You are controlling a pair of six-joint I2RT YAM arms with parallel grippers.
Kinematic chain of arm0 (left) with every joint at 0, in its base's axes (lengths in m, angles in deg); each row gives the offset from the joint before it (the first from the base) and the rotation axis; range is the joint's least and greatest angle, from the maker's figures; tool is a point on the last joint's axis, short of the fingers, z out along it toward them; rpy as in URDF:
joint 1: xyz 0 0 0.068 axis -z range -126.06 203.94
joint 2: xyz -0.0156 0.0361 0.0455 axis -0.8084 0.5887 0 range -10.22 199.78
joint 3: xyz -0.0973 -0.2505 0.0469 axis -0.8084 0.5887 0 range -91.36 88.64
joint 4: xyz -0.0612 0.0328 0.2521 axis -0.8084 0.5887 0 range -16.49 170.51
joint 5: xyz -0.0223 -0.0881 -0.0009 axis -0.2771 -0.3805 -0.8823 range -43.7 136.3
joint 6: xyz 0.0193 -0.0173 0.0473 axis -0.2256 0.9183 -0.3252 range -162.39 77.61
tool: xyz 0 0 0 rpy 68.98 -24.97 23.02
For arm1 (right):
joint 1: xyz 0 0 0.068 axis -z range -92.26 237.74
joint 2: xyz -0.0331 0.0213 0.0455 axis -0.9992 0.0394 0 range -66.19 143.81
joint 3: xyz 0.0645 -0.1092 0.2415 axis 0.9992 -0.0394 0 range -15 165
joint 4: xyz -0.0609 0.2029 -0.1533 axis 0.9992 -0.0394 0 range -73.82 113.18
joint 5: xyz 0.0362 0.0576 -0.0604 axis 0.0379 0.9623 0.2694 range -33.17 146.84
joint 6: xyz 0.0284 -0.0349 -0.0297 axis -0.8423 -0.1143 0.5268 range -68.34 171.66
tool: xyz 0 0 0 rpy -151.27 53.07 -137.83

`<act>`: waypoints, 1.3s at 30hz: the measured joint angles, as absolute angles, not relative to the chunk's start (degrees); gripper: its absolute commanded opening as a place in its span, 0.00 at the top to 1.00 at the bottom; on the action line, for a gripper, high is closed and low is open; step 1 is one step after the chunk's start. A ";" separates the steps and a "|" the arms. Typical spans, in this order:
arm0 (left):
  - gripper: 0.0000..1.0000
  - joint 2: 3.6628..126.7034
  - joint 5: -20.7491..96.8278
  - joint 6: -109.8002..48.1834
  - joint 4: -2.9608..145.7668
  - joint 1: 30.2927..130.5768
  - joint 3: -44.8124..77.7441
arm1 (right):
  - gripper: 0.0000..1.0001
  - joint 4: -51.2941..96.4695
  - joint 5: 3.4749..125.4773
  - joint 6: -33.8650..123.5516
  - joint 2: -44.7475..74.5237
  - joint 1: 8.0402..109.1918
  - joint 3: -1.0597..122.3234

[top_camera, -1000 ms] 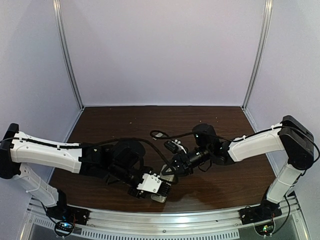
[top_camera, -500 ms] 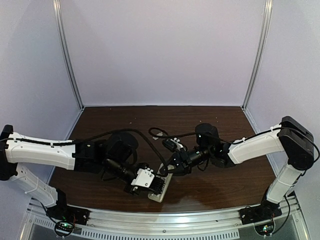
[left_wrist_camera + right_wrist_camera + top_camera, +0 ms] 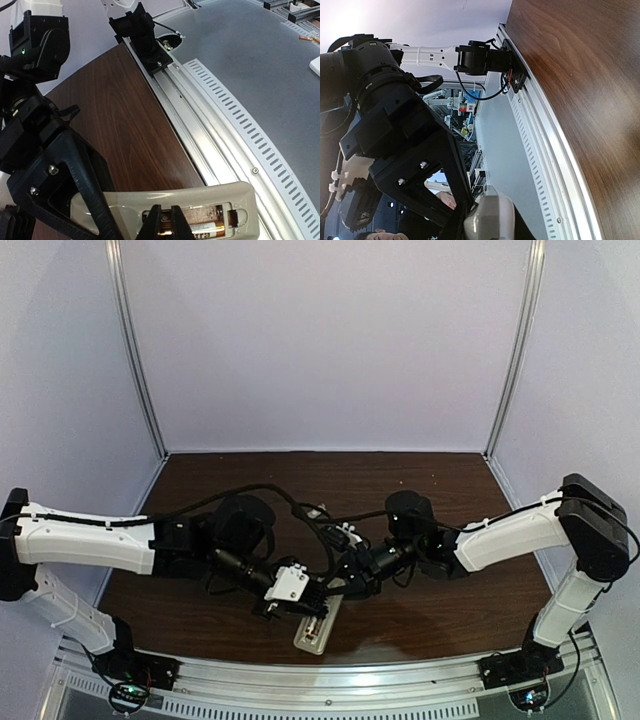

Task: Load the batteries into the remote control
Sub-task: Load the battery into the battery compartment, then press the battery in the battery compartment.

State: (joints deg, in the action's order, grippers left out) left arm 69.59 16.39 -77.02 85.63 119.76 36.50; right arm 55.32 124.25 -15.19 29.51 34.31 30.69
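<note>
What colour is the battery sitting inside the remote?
The small cylindrical battery looks coppery-gold and white, clearest in the left wrist view.

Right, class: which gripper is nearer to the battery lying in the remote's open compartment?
Left. The left gripper has its fingertips right at the battery in the compartment, while the right gripper clamps the remote control towards its other end.

Dark satin wood-grain table (image 3: 125, 115), matt plastic remote control (image 3: 225, 195), glossy metallic battery (image 3: 202, 229), brushed metal rail (image 3: 200, 125)
</note>
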 measured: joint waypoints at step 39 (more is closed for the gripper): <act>0.39 67.99 56.26 -29.96 77.89 119.89 37.52 | 1.00 34.69 102.18 7.08 19.19 42.25 36.37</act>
State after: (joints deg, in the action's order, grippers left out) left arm 67.99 56.26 -29.96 77.89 119.89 37.52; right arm 34.69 102.18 7.08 19.19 42.25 36.37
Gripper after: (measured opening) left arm 0.664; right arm 0.213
